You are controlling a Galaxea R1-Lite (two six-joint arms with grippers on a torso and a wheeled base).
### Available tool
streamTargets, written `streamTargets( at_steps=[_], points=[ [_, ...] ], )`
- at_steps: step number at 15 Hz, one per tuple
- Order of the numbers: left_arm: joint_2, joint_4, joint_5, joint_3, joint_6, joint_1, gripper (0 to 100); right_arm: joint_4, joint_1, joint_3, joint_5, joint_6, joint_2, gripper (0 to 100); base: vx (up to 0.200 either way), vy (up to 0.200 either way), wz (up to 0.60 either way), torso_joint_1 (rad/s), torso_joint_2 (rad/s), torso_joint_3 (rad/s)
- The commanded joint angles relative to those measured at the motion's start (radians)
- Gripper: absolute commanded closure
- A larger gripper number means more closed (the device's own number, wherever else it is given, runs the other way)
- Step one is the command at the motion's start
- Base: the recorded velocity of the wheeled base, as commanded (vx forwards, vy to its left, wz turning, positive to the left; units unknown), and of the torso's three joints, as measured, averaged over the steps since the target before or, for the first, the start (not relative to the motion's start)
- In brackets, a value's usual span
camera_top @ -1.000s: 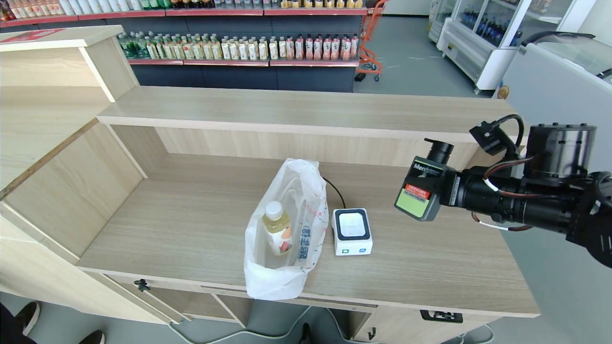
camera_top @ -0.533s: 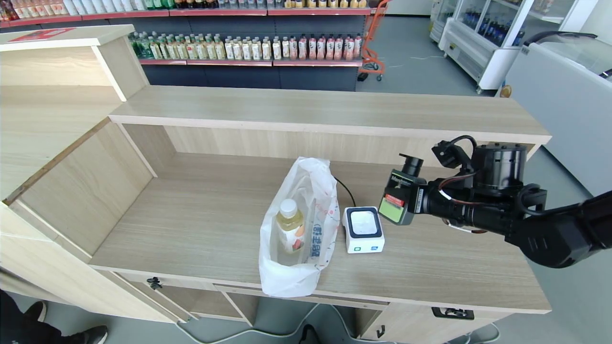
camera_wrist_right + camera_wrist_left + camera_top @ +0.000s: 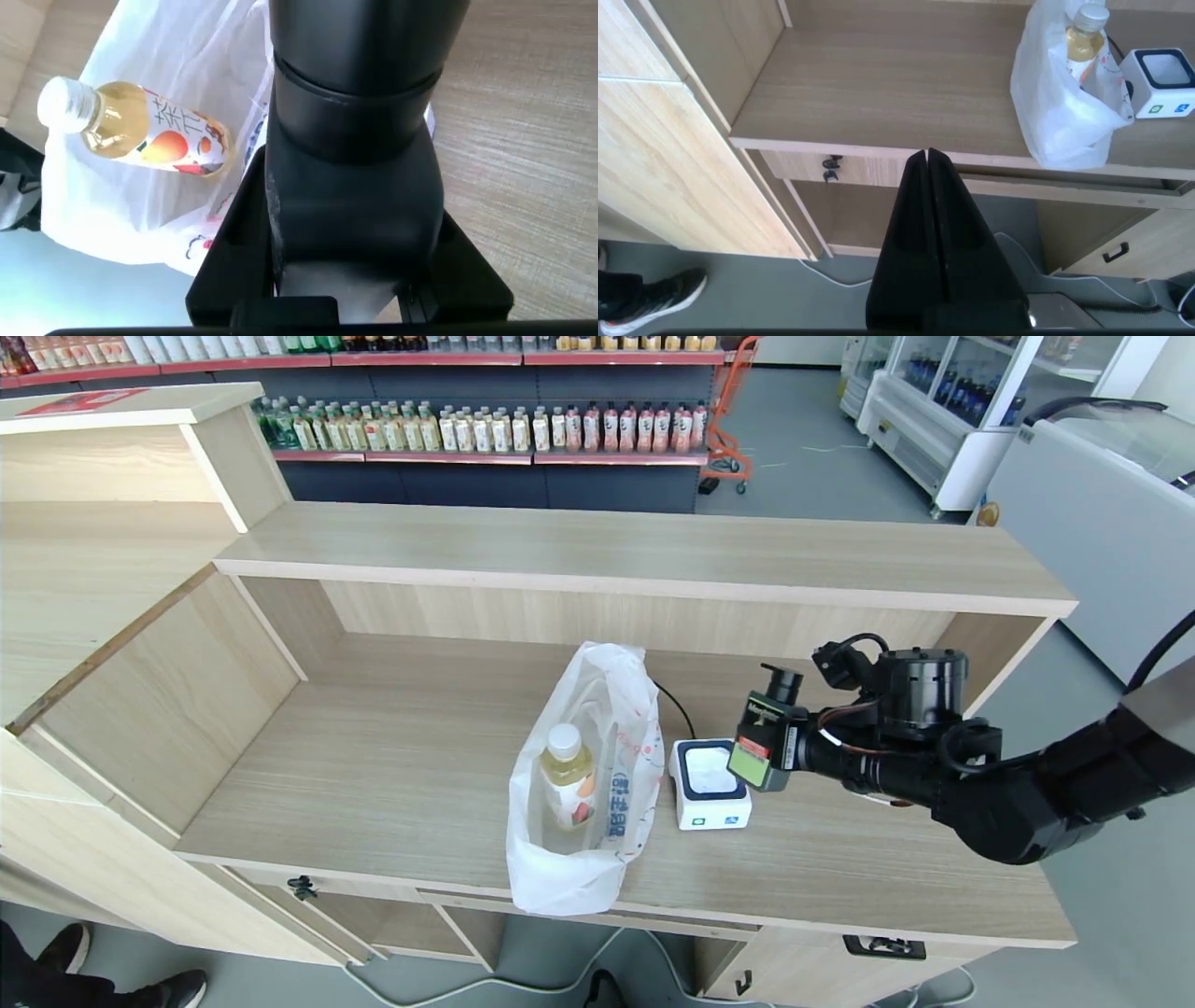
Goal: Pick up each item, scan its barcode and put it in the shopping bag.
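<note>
- My left gripper (image 3: 927, 163): jaws pressed together, below the counter (image 3: 373, 775).
- Shopping bag (image 3: 560, 877): tea bottle (image 3: 568, 782) inside.
- Barcode scanner (image 3: 709, 793): beside the bag.
- Green-labelled dark bottle (image 3: 761, 747): pinched in my right gripper (image 3: 794, 753) near the scanner. Scanning step; next, probably turn the barcode to the window.

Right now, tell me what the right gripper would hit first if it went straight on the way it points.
Likely the shopping bag: the right gripper, holding a black bottle, points over the scanner toward it; depth is unclear.
</note>
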Motion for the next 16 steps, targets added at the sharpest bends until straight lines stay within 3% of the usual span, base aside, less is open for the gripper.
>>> streamTargets(
  at_steps=[1, 4, 16],
  points=[
    [0.0, 0.0, 0.0, 0.0, 0.0, 0.0, 100, -0.073, 0.013, 0.006, 0.001, -0.019, 0.058, 100, 0.0, 0.0, 0.0, 0.0, 0.0, 0.0],
    [0.0, 0.0, 0.0, 0.0, 0.0, 0.0, 100, -0.178, 0.014, -0.017, 0.007, -0.108, 0.134, 100, 0.0, 0.0, 0.0, 0.0, 0.0, 0.0],
    [0.0, 0.0, 0.0, 0.0, 0.0, 0.0, 100, -0.182, 0.024, -0.105, 0.004, -0.145, 0.239, 100, 0.0, 0.0, 0.0, 0.0, 0.0, 0.0]
  ],
)
